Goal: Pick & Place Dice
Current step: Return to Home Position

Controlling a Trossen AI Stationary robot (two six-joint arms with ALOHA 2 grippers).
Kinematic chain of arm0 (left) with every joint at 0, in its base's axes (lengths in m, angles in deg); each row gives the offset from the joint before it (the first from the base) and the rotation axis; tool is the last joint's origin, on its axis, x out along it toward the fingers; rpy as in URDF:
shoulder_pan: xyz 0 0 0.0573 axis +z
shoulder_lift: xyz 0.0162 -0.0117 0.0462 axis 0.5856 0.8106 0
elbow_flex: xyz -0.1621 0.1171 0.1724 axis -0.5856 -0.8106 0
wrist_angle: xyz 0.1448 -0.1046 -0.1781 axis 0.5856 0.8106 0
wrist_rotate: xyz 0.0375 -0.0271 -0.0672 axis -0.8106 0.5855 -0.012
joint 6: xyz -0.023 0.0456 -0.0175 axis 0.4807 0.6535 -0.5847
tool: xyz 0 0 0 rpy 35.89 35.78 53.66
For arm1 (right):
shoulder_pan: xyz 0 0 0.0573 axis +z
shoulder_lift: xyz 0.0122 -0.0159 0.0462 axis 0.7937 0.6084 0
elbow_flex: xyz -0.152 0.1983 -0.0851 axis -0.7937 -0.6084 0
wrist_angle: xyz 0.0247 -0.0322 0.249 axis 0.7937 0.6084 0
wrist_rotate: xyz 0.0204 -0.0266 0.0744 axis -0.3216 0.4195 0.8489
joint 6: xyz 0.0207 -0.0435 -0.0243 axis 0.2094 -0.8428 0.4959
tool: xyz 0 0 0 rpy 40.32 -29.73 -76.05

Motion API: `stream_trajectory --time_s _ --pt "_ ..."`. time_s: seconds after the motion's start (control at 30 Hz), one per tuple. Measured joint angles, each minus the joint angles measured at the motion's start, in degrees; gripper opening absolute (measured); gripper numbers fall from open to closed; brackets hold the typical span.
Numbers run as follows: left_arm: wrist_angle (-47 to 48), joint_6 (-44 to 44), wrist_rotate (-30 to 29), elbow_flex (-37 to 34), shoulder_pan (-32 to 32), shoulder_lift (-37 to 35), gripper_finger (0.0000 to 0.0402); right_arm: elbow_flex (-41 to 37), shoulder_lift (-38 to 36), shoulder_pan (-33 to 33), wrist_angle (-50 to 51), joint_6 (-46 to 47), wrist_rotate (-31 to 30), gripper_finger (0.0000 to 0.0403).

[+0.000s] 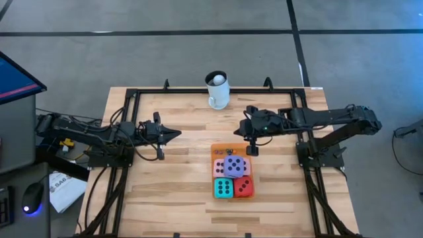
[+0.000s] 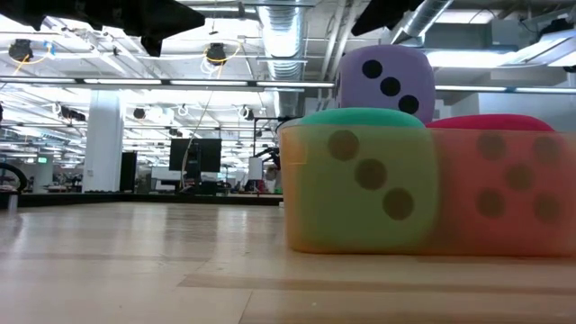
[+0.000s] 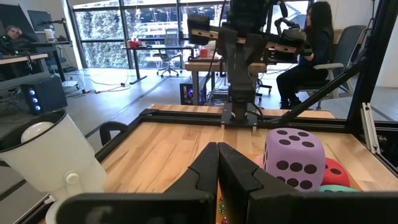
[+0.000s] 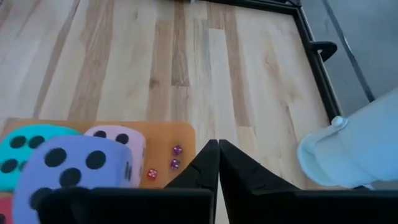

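Step in hand, as judged: return to home, since placing appears complete. The purple die (image 1: pixel 232 165) is sitting atop the two pink dice (image 1: pixel 219 167), teal die (image 1: pixel 223 188) and red die (image 1: pixel 244 187) in the orange bin (image 4: pixel 183 134), right of table centre. The right gripper (image 1: pixel 252 150) is hovering over the bin's far edge, fingers pressed together, gripping nothing. The left gripper (image 1: pixel 174 134) is waiting at left, likewise closed and empty. The next move calls for drawing the right arm back slightly to the right.

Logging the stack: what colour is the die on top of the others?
The top die is purple with black pips, clearest in the left wrist view.
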Motion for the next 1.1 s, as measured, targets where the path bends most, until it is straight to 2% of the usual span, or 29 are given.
stream_trajectory --time_s 0.13,0.43,1.1 --pt "0.00 0.00 0.00 0.00 0.00 0.00 0.0000 0.00 0.00 -1.07 0.17 -2.21 0.00 0.0006" --pt "0.02 0.31 -0.02 0.00 -0.01 0.00 0.0000 0.00 0.00 -1.82 5.63 0.29 0.01 0.0005" --pt "0.37 2.96 -0.02 0.02 0.80 -1.24 0.0000 -0.11 -0.15 -2.41 2.82 0.07 0.07 0.0005"
